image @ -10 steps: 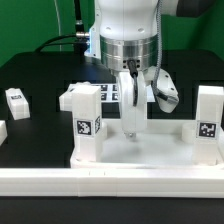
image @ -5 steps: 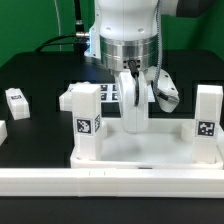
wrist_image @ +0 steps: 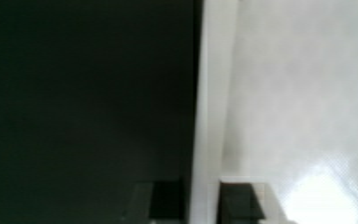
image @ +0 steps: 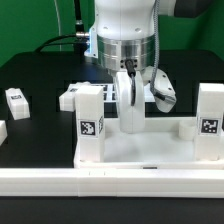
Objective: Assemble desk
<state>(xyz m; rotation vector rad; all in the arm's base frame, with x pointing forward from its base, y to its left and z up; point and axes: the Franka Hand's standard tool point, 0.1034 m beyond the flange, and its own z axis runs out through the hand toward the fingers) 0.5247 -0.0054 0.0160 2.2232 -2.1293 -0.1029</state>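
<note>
My gripper [image: 134, 127] points straight down at the middle of the exterior view, over a black table [image: 40, 70]. My jaws are drawn in narrow and clamp a thin upright wall of the white tabletop [image: 150, 152], a broad shallow tray that lies behind the long white bar in the foreground.

In the wrist view, my gripper [wrist_image: 204, 200] shows as two dark fingertips [wrist_image: 167, 203] pressed close on either side of a slim white edge. The tabletop [wrist_image: 300, 100] lies bright on one side of that edge, and the dark table surface lies on the other.

Two white square legs stand upright at the tray's corners, each with a black-and-white tag on its face. One leg [image: 90, 122] is on the exterior view's left, just beside my fingers. The other leg [image: 209, 120] is at the exterior view's right edge, well apart from them. I cannot tell how deep either one sits in its socket.

A small white block [image: 17, 101] with dark marks lies on the table at the exterior view's far left, well apart from the tray.

The marker board [image: 112, 93] lies flat behind my gripper — mostly hidden by it.
</note>
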